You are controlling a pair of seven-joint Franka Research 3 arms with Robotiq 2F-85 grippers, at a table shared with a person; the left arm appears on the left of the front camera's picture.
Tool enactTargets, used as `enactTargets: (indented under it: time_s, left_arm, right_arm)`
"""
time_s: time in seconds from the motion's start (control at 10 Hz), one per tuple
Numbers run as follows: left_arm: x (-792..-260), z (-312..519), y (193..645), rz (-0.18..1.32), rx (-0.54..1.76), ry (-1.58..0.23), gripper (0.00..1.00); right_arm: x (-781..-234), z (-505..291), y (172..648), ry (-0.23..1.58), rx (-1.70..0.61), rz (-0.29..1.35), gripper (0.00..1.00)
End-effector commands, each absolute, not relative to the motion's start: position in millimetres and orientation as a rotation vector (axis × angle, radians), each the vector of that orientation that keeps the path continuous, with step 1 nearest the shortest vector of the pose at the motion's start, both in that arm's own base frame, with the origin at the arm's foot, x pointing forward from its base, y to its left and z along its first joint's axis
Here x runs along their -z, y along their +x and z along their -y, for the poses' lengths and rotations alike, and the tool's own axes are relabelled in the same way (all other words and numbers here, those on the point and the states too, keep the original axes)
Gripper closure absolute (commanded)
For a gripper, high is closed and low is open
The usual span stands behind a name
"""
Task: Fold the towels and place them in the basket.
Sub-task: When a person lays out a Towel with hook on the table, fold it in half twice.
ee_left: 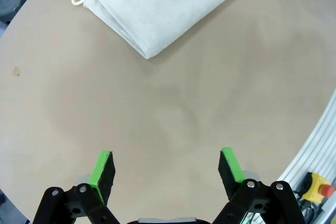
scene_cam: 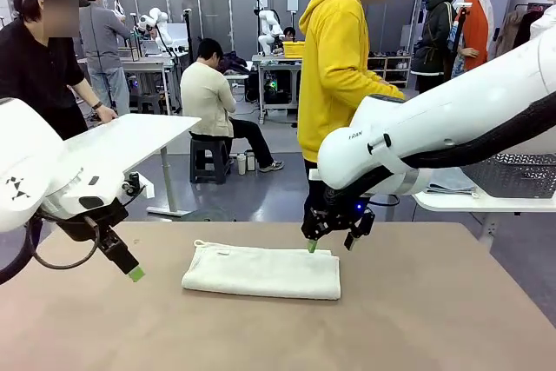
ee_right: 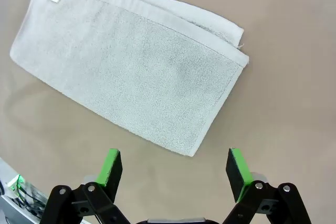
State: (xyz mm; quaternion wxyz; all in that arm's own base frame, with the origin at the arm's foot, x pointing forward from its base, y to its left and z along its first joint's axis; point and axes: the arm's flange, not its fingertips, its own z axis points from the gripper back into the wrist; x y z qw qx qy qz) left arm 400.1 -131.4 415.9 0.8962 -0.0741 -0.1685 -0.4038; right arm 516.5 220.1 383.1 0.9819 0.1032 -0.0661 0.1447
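One pale grey-white towel (scene_cam: 263,271) lies folded in a long strip on the brown table, its corner loop at the far left end. My right gripper (scene_cam: 330,241) hovers open just above the towel's far right corner. From its wrist I see the towel (ee_right: 126,72) spread below, with the green pads (ee_right: 112,164) wide apart and nothing between them. My left gripper (scene_cam: 130,268) hangs open over bare table to the left of the towel. Its wrist view has the towel (ee_left: 163,9) ahead, loop toward the left. A dark mesh basket (scene_cam: 514,175) sits on a white side table at right.
A person in a yellow hoodie (scene_cam: 334,67) stands at the far side of the table, behind the right arm. A white side table (scene_cam: 130,141) stands at back left. The near and right parts of the brown table (scene_cam: 434,319) are bare.
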Motion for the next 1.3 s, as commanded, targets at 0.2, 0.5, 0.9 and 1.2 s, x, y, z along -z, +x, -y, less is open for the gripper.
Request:
enactTargets:
  time_s: [0.2, 0.5, 0.9, 1.2]
  left_arm:
    - [-418, 133, 406, 0.358, 0.824, -0.164, 0.00]
    - [-418, 133, 406, 0.358, 0.824, -0.164, 0.00]
    - [-418, 133, 406, 0.358, 0.824, -0.164, 0.00]
    - [-418, 133, 406, 0.358, 0.824, -0.164, 0.00]
  right_arm:
    - [-362, -232, 526, 0.227, -0.035, 0.091, 0.00]
    - [-336, -235, 538, 0.215, 0.149, 0.119, 0.00]
    - [-312, -238, 553, 0.181, 0.227, 0.090, 0.00]
    - [-309, -232, 558, 0.164, 0.256, 0.092, 0.00]
